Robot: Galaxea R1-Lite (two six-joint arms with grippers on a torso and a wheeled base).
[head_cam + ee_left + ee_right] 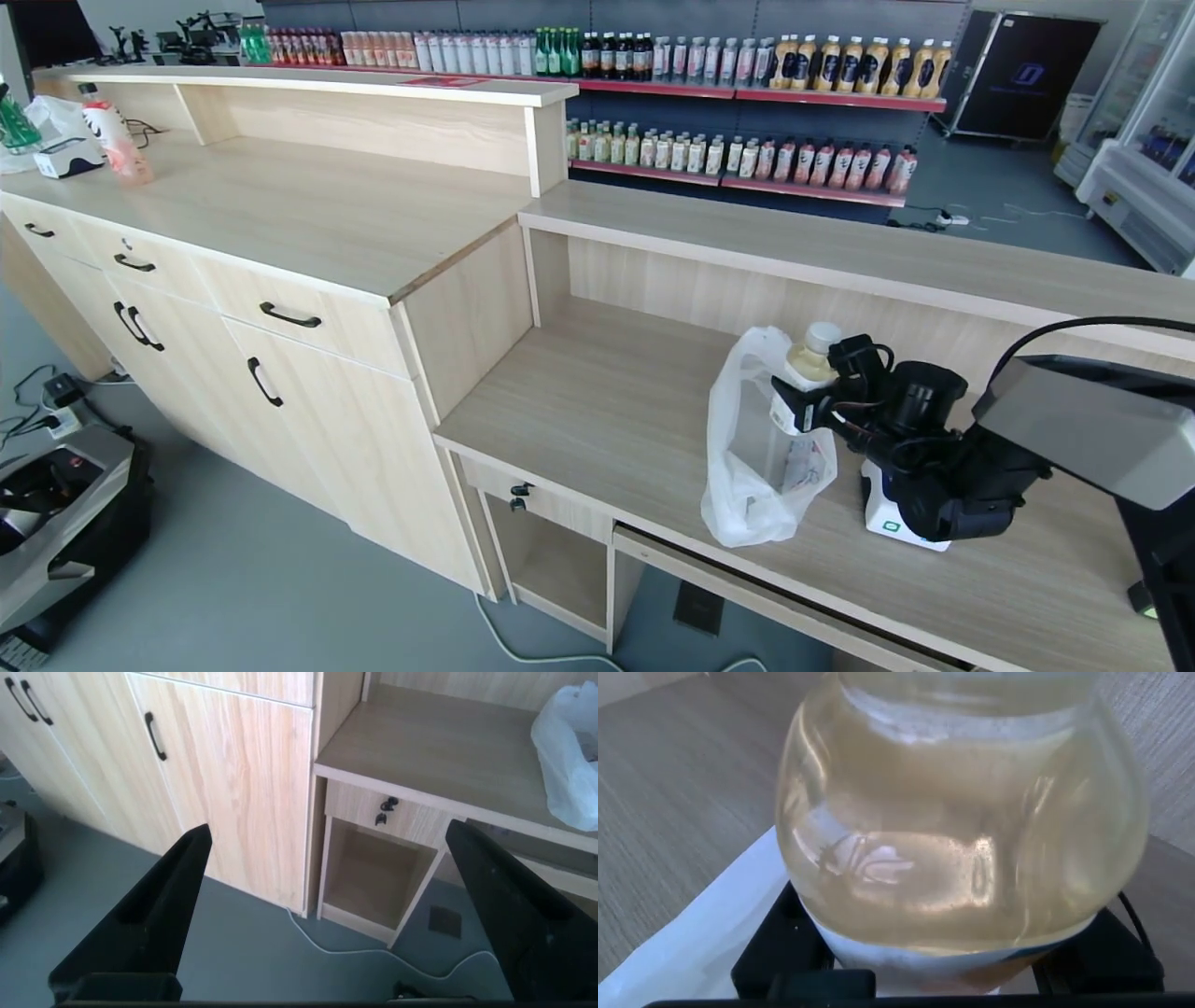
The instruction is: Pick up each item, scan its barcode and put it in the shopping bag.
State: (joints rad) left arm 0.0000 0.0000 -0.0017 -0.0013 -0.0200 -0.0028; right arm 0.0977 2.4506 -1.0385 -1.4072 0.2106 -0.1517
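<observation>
Bottle [810, 366] sits in the right tool [795, 403], fingers clamped on its body. It's held cap-up with a slight lean at the mouth of the shopping bag [747, 485]; we can't tell how far its base is inside.

The bag stands on the lower counter [597, 401], close to the front edge. The raised ledge [840, 247] walls off the back. To our left, a wide stretch of counter top runs to the side panel [467, 308] of the taller counter [308, 205]. A white device [885, 515] sits just beside the bag, under the right arm.

Bottle look: clear, rounded shoulder, pale yellow liquid, white cap [823, 334], white label lower down.

Left tool [327, 831]: fingers wide apart, over the grey floor [252, 943] in front of the cabinet doors [243, 775], well apart from the bag.

Count: we see one held bottle, one bag and one white device here, plus one pink-and-white bottle [114, 140] on the taller counter.
</observation>
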